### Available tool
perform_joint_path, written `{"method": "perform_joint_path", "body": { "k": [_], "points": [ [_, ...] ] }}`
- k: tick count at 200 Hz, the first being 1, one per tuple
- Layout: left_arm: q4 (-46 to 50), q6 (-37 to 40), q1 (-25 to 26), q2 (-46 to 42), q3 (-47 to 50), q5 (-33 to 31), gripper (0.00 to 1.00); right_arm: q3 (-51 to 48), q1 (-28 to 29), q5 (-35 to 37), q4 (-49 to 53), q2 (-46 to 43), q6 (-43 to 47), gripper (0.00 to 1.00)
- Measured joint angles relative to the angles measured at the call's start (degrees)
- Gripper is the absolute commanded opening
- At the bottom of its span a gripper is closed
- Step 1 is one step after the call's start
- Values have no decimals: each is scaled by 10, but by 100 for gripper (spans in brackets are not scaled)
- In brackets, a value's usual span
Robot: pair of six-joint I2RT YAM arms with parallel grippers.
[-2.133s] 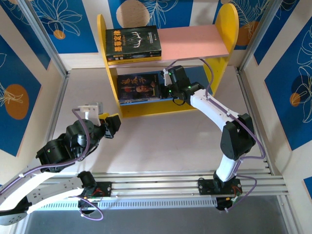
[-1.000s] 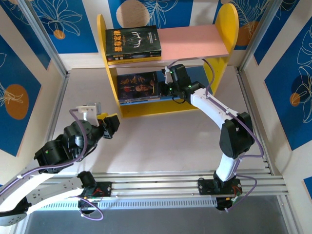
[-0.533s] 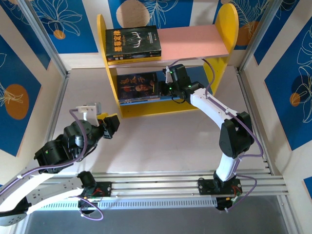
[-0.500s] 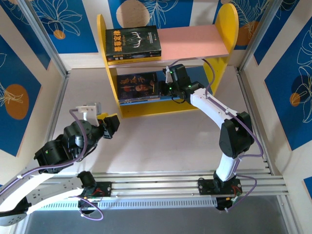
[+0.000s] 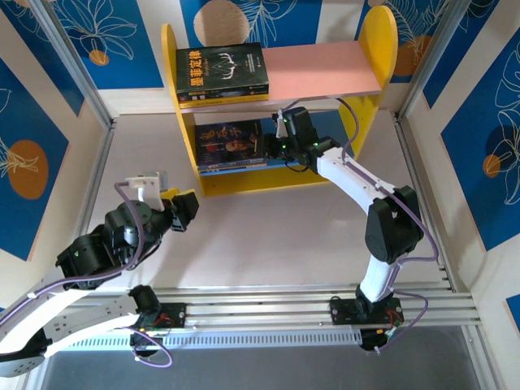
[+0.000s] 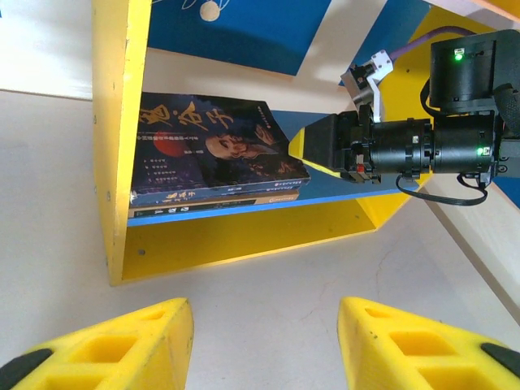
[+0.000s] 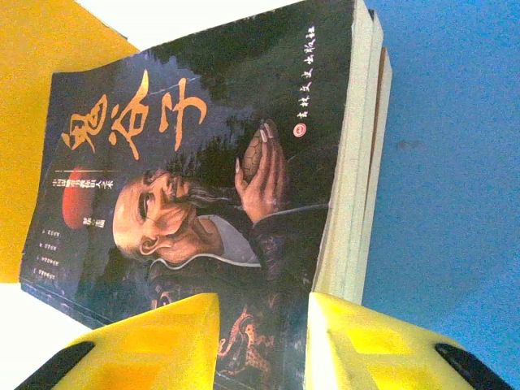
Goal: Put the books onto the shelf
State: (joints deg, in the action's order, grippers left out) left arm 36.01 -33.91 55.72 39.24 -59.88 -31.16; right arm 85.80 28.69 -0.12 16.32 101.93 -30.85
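Books (image 7: pixel 203 162) lay flat on the shelf (image 5: pixel 378 41), title end rearward; right tool (image 7: pixel 260 309), part open, at their edge; left tool (image 6: pixel 264 309) open, empty.

A pale, off-white table (image 5: pixel 268 236) is seen from above, evenly lit, with only soft shadows. Wall panels (image 5: pixel 28 171) enclose its left, far and right edges, painted deep blue and cream with white line-drawn leaves and orange discs. Silver aluminium posts (image 5: pixel 77 73) rise at the far corners. A ribbed aluminium rail (image 5: pixel 268 313) runs along the near edge, with a grey surface (image 5: pixel 309 370) beyond it.
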Motion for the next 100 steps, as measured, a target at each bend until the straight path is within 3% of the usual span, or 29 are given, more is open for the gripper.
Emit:
{"method": "perform_joint_path", "body": {
  "k": [100],
  "points": [
    [5,0,0,-2,1,0,51,-38,-2,-5,-49,-14,-23,35]
  ]
}}
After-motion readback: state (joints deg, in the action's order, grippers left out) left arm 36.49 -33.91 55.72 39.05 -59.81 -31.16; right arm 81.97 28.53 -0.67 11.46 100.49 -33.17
